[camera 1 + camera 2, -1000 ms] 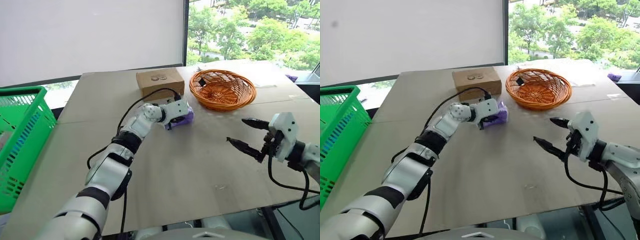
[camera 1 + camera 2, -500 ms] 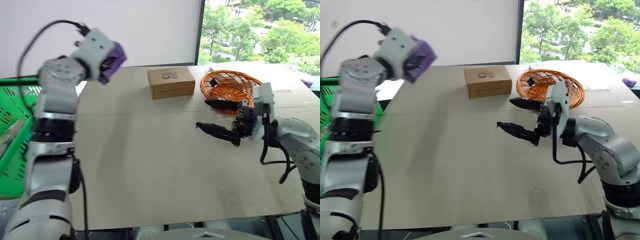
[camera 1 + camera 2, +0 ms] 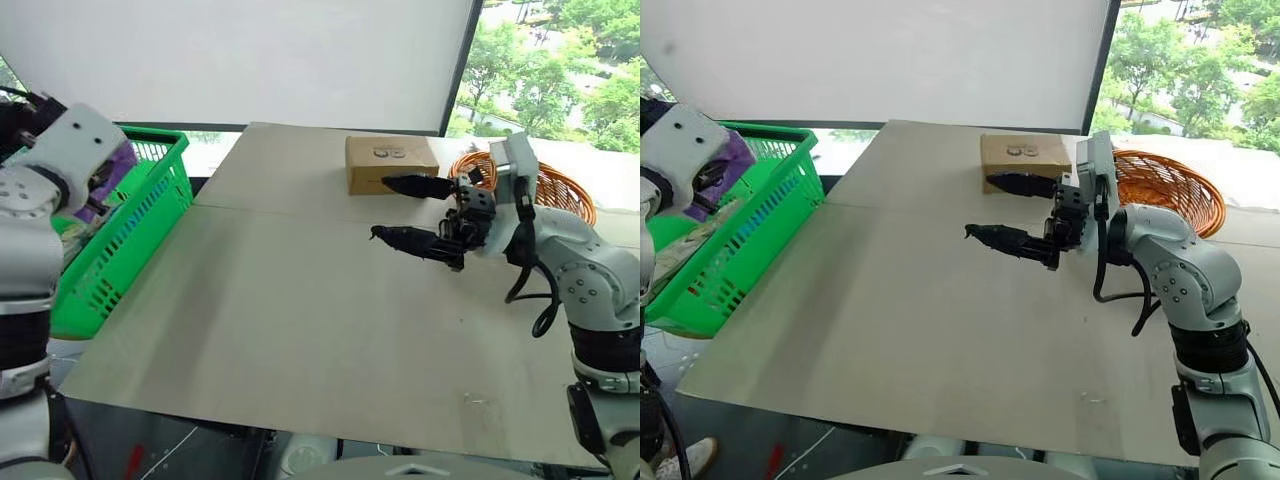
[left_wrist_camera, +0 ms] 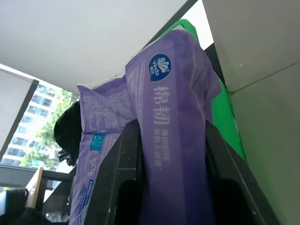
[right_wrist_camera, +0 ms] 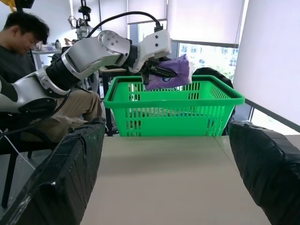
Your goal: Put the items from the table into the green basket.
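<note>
Now, step: drop purple pack (image 5: 168, 75) into green basket (image 5: 173, 110).
Left hand (image 5: 159, 71): clamped on pack, above basket rim.
Right hand (image 3: 405, 212): fingers apart, empty, over counter (image 3: 300, 320).
Tip: centre over basket, lower, then release.

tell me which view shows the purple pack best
The left wrist view: the purple pack is close up, printing readable, pinched in the left hand. The right wrist view shows it held above the green basket; the eye views show a purple edge.
</note>
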Robot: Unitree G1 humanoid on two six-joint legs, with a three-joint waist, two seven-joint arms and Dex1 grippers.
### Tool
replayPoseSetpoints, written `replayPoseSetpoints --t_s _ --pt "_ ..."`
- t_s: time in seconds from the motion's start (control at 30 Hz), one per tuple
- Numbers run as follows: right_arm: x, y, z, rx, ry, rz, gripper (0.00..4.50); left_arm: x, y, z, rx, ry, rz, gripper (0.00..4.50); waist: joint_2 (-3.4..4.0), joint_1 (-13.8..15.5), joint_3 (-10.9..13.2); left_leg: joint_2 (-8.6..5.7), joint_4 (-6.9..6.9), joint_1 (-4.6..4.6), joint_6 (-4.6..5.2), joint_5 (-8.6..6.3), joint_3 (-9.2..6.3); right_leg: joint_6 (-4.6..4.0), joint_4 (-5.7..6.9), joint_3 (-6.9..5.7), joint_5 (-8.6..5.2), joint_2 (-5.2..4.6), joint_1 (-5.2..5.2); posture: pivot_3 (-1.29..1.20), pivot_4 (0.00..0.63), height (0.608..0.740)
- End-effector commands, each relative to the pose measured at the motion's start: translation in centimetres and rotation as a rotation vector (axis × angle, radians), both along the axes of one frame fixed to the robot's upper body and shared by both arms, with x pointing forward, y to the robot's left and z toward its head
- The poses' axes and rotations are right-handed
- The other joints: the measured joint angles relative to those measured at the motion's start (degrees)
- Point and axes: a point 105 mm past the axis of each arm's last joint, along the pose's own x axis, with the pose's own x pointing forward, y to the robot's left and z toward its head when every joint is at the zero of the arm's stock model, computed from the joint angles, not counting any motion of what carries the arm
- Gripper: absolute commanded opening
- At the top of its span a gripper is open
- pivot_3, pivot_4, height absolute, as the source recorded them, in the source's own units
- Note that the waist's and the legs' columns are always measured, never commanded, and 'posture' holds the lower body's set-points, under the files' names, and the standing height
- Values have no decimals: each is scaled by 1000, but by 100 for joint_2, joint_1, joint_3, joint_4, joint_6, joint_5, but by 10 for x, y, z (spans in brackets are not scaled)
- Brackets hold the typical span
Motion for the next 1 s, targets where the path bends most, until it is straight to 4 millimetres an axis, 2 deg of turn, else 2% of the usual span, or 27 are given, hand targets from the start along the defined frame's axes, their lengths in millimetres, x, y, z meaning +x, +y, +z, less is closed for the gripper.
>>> replayPoseSetpoints --t_s 0.03,0.1,0.37,0.43,0.47,0.6,0.63,0.7,0.87,0.93,1.0 --pt "-2 -3 11 12 -64 -4 4500 -17 29 35 96 -119 144 908 -1 -6 0 -1 0 -3 0 0 -1 0 0 -1 0 3 -2 275 0 740" --pt "-2 -3 10 8 -65 -7 4500 -22 42 37 132 -119 197 908 0 -37 0 -2 -2 -11 0 0 1 -1 0 1 0 5 -12 269 0 740" --pt "-3 -4 8 15 -63 -15 4500 -30 70 38 185 -122 298 908 -5 -4 -4 -3 2 -53 -1 0 4 -5 2 -4 3 3 -48 254 0 740" --pt "-4 -4 7 14 -64 -18 4500 -30 72 39 190 -125 304 1819 -15 -9 -9 -3 2 -53 -1 0 4 -5 1 -4 4 3 -48 251 0 740" --pt "-4 -4 7 14 -63 -19 4500 -29 72 39 187 -128 298 2136 -17 -9 -11 -3 2 -53 -1 0 5 -5 1 -4 4 3 -48 251 0 740" --pt "-4 -5 7 19 -59 -26 4500 -27 73 49 222 -168 305 4068 -18 -15 -12 -1 2 -53 -1 0 4 -5 2 -5 4 2 -49 245 0 740" --pt "-4 -5 6 20 -56 -29 4500 -27 74 52 229 -179 312 4370 -18 -15 -11 0 2 -53 -1 0 4 -6 3 -5 4 2 -49 245 0 740" --pt "-2 -7 3 15 -49 -41 4500 -27 75 55 235 -190 315 4370 -19 -16 -12 -2 2 -53 -1 0 5 -7 3 -7 4 3 -49 244 0 740" --pt "4 -17 -14 -34 -26 -91 4500 -8 48 49 33 -286 172 4370 -21 1 -18 -3 4 -56 -1 0 11 -7 3 -8 5 -4 -48 239 0 740" --pt "14 -31 -31 -73 9 -169 4500 9 3 25 -117 -296 -67 4370 -22 11 -35 -4 6 -56 -1 0 11 -6 1 -6 6 -4 -46 228 0 740" --pt "23 -44 -48 -116 18 -251 4500 10 -26 4 -250 -315 -207 4370 -29 23 -55 -1 6 -54 -1 0 7 -8 2 -1 7 -18 -44 228 0 740"
